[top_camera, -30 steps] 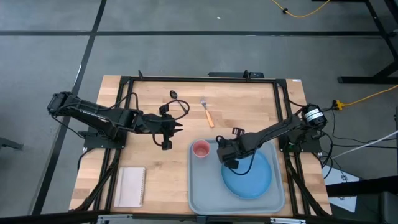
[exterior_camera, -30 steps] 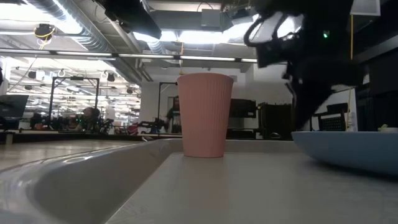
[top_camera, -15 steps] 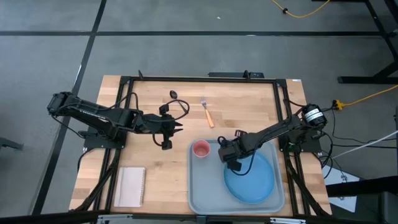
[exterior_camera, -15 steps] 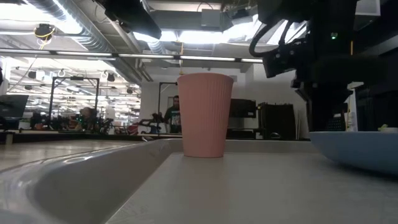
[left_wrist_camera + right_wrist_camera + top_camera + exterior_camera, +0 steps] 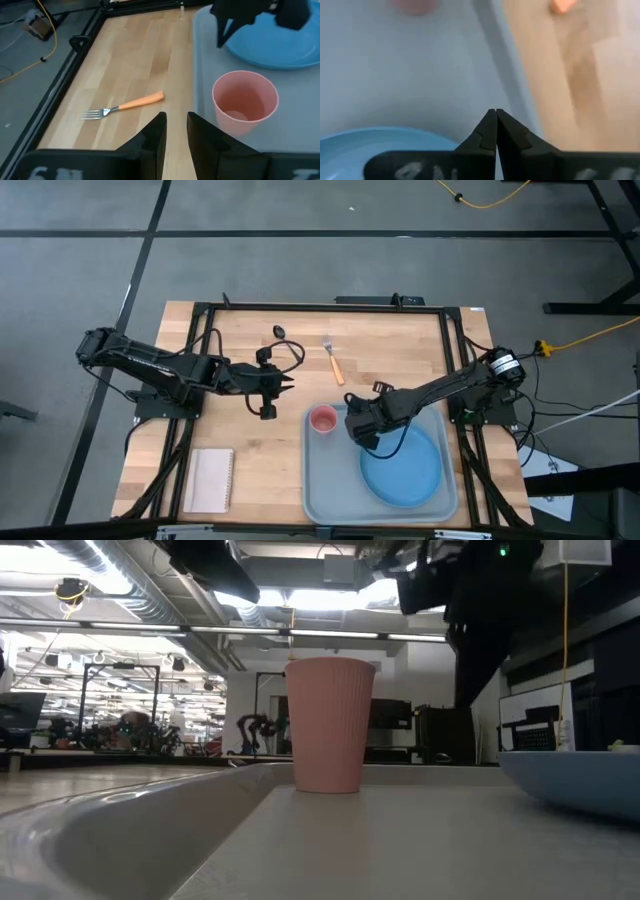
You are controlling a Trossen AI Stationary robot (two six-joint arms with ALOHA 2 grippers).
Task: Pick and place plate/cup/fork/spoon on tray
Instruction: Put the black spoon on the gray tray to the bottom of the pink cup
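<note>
The grey-blue tray (image 5: 325,485) lies at the table's near right. On it rests the light-blue plate (image 5: 405,468), and the pink cup (image 5: 323,419) stands upright in its far left corner. The orange-handled fork (image 5: 333,361) and the dark spoon (image 5: 280,332) lie flat on the wood, on the far side of the tray. My right gripper (image 5: 362,432) hangs shut over the tray (image 5: 420,75), just beyond the plate's far left rim (image 5: 385,145) and clear of it. My left gripper (image 5: 176,130) hovers left of the cup (image 5: 245,102), slightly open and holding nothing.
A white notepad (image 5: 211,479) lies at the near left of the table. A black frame (image 5: 320,307) runs along the table's far edge and both sides. Bare wood stretches between the notepad and the tray.
My right gripper, still shut, has risen from the plate's far left rim and drifted a little toward the cup. The plate has slid slightly toward the table's right edge on the tray and now lies still.
</note>
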